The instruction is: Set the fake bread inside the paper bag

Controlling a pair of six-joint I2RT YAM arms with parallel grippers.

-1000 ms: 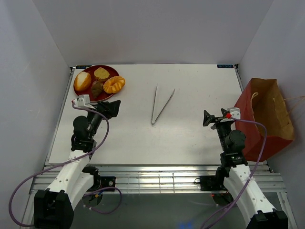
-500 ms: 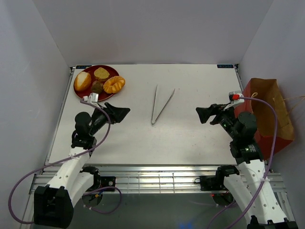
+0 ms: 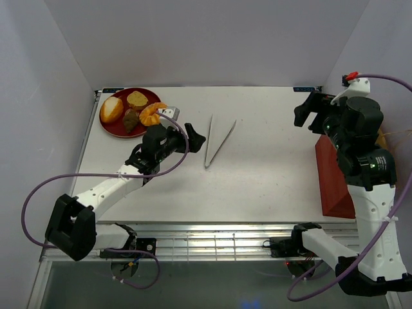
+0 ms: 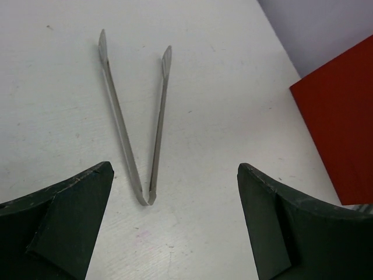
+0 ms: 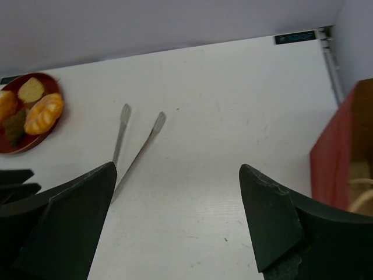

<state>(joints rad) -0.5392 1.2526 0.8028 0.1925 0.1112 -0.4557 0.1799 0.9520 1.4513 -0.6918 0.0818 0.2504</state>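
Note:
The fake bread lies on a round red plate at the far left: a golden oval roll, a yellow-brown piece, a dark brown piece and an orange ridged bun. The orange bun also shows in the right wrist view. The reddish-brown paper bag stands at the right edge, partly hidden by my right arm; it shows in both wrist views. My left gripper is open and empty just left of the metal tongs. My right gripper is open and empty, raised high near the bag.
Metal tongs lie on the white table's middle, spread in a V; in the left wrist view their joined end lies between and just ahead of my open fingers. Grey walls close the table on three sides.
My left arm has reached right, from beside the plate to the tongs. My right arm has lifted and swung up toward the far right, above the bag.

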